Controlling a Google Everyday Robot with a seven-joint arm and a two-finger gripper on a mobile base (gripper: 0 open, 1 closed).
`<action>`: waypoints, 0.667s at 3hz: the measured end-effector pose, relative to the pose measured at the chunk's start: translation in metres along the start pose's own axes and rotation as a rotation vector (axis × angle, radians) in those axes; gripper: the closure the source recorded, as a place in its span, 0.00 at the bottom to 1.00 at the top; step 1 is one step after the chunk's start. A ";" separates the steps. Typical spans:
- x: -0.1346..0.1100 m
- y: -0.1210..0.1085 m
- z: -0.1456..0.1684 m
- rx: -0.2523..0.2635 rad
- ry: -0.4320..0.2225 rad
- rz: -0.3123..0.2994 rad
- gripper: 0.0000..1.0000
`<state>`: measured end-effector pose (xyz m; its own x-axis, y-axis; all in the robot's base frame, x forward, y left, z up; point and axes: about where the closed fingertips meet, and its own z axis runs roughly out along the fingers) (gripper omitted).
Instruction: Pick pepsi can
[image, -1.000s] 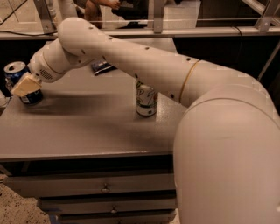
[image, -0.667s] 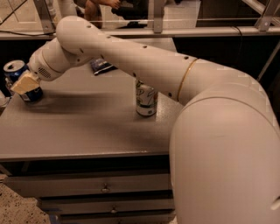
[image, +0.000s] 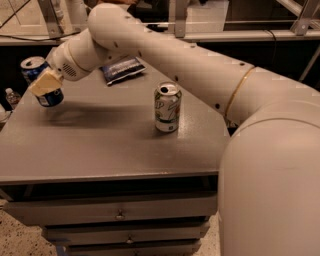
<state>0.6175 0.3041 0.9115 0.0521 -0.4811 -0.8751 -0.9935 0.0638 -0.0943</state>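
Camera view: one pepsi can (image: 51, 98), pinched in the gripper (image: 44, 85), hangs tilted above the table (image: 100, 145) near its far left corner. One white-and-green can (image: 167, 107) stands upright mid-table. One dark blue chip bag (image: 121, 69) lies by the far edge.

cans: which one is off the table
The dark blue pepsi can at far left, held in the gripper above its shadow; the white-and-green can stands on the table.

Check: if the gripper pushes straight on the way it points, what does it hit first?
The pepsi can: the gripper, at the left edge of the table, is closed on it. Past the can it points off that edge; depth there is unclear.
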 end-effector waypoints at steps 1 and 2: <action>0.000 -0.009 -0.042 0.024 -0.039 0.012 1.00; -0.004 -0.021 -0.087 0.062 -0.100 0.020 1.00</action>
<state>0.6294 0.2290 0.9583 0.0449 -0.3899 -0.9198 -0.9864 0.1282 -0.1025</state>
